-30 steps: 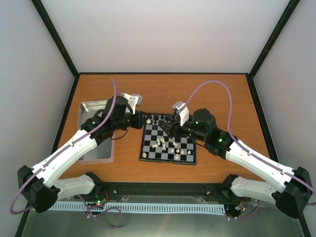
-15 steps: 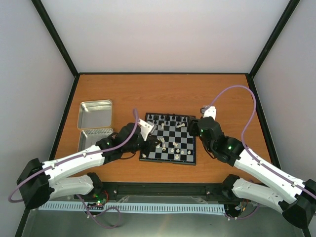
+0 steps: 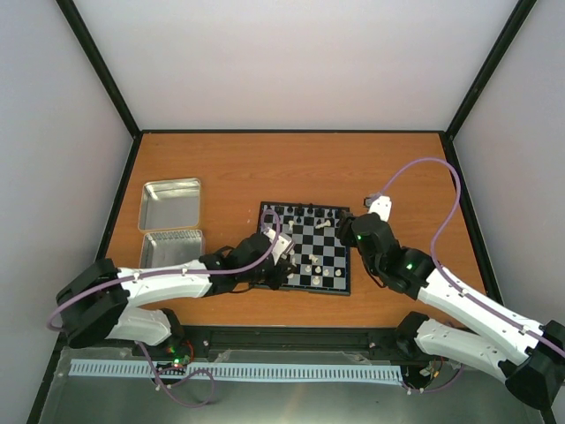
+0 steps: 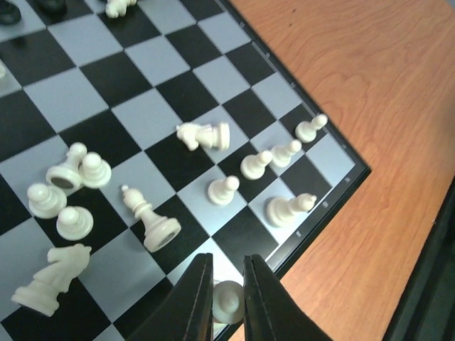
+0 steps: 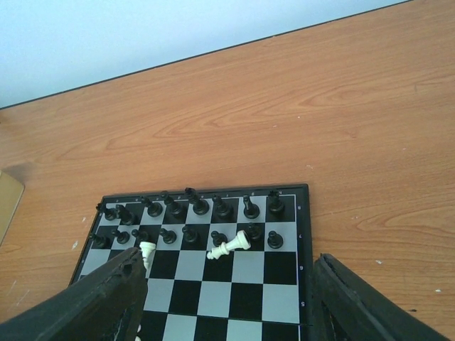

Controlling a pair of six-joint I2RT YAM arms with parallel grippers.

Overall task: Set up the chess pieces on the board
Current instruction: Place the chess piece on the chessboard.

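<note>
Centrally on the orange-brown wooden worktop [image 3: 353,168], a small square chessboard with black and pale grey squares [image 3: 340,281] is laid flat. The left end effector [image 4: 227,264] is reached over the board's near left corner. Its dark fingers [image 4: 195,302] are pressed together around a small cream-white pawn [image 4: 227,302], which is pinched at an edge square. Whether the pawn touches that square cannot be told.

Beside it, other cream-white chessmen [image 4: 149,220] are scattered over the near rows. Several pawns are grouped close along the board's edge, and a cream-white knight [image 4: 204,135] is laid on its side.

The right end effector [image 5: 227,263] is held by the right side of the board with its two fingers spread wide, and nothing is held between them. Small black chessmen [image 5: 192,206] are lined up in two rows along the far edge. One cream-white piece [image 5: 229,247] is seen lying on its side among the second of those rows.

A shiny rectangular metal tray [image 3: 169,194] is set on the worktop to the left of the board, apart from it.
</note>
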